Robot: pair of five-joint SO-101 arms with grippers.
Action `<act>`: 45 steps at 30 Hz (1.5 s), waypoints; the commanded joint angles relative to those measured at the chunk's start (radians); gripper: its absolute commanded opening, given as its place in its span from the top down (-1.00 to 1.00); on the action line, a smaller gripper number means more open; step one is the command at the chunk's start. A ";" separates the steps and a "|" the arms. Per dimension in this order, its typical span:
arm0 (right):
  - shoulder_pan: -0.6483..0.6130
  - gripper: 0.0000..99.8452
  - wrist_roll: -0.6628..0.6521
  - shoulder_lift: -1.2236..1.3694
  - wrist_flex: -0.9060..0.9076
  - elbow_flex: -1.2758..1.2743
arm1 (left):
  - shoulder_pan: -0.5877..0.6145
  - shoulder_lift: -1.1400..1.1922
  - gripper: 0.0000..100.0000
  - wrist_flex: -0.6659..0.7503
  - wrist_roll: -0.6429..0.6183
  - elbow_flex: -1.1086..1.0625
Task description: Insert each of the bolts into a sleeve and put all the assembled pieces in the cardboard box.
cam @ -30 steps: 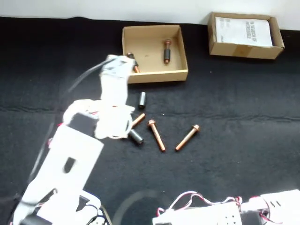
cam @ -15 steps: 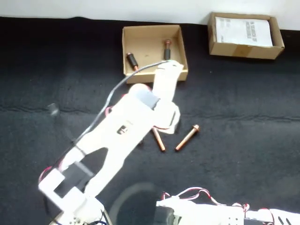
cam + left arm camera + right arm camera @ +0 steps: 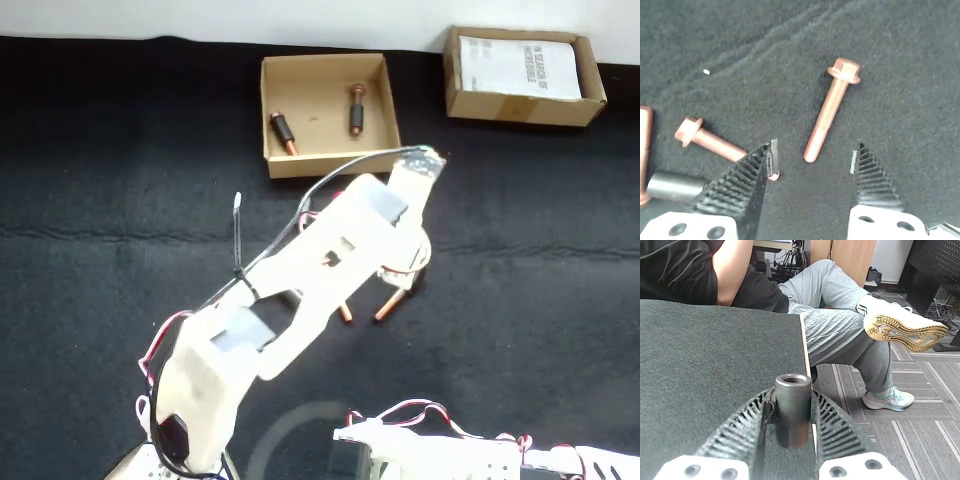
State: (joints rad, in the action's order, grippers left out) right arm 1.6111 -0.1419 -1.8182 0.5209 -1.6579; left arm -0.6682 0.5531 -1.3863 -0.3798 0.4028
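In the high view, the cardboard box [image 3: 378, 128] is seen at the far side of the black bench [image 3: 540, 260]. Two assembled pieces are laid inside it, one [image 3: 283, 132] near its left wall and one [image 3: 356, 110] toward its right wall, well apart from each other. A second box [image 3: 520, 105] with a printed sheet in it is placed farther right. The left arm [image 3: 330, 265] is stretched across the middle of the bench, above the loose parts. One bolt [image 3: 392, 304] is seen just beside its head, and the end of another bolt [image 3: 345, 313] is seen under it.

In the left wrist view, the left arm's jaws are held apart above the bench. A bolt [image 3: 831, 109] is lain between their tips, untouched, with its head pointing away. A second bolt [image 3: 704, 141] is partly covered by one jaw. A loose sleeve [image 3: 674, 185] is found beside that jaw, next to a third bolt [image 3: 644, 145] at the edge.

In the right wrist view, the right arm's jaws are clamped on an upright sleeve [image 3: 792, 412], held over the edge of the bench [image 3: 700, 365].
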 commanded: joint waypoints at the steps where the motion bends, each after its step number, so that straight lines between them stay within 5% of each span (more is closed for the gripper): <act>1: 0.013 0.99 -0.006 -0.016 -0.024 -0.142 | -0.007 0.047 0.52 -0.026 0.041 0.117; 30: 0.013 0.99 -0.006 -0.016 -0.024 -0.142 | -0.047 0.464 0.53 -0.026 0.189 0.555; 37: 0.013 0.99 -0.006 -0.016 -0.024 -0.142 | -0.033 0.503 1.00 -0.025 0.269 0.570; 45: 0.005 0.99 -0.006 -0.016 -0.025 -0.140 | 0.012 0.476 0.98 -0.092 0.269 0.621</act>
State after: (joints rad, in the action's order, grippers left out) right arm 1.6111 -0.1419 -1.8182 0.5209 -1.6579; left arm -0.7127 1.0579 -1.4262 -0.1204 0.9705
